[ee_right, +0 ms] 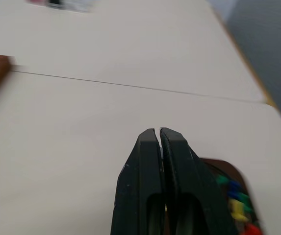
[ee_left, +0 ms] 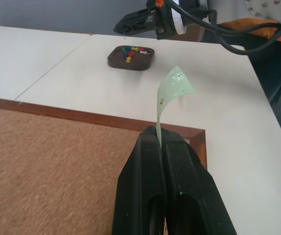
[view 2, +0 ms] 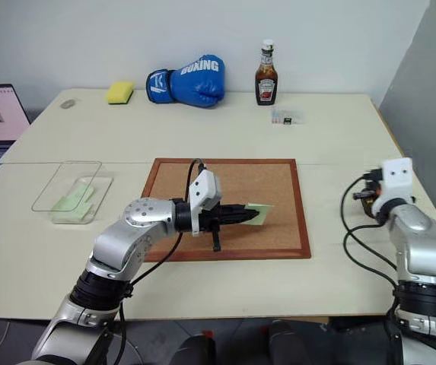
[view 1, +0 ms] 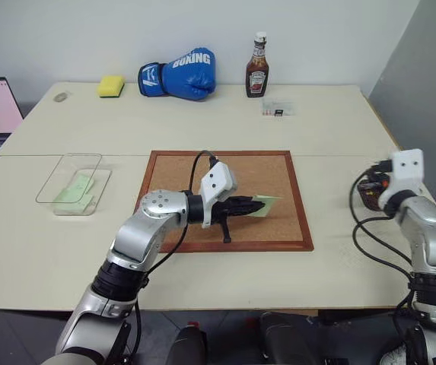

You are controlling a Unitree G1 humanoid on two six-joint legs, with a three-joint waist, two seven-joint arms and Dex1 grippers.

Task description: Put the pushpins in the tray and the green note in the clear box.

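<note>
Left gripper [ee_left: 159,139]: clenched on one edge of the green note [ee_left: 173,90], held above the cork board [view 1: 271,182]; the thin slip could curl or slide free in transit to the clear box [view 1: 77,182], which already holds pale green slips. Right gripper [ee_right: 160,134]: clenched on a pushpin, poised at the tray [ee_left: 130,57] holding the pushpins [ee_left: 132,52]; a low pass might nudge it.

The left claw [ee_left: 159,136] is reaching sideways with fingers pinched together; the right claw [ee_right: 160,133] is pointing forward, fingers pressed together.
</note>
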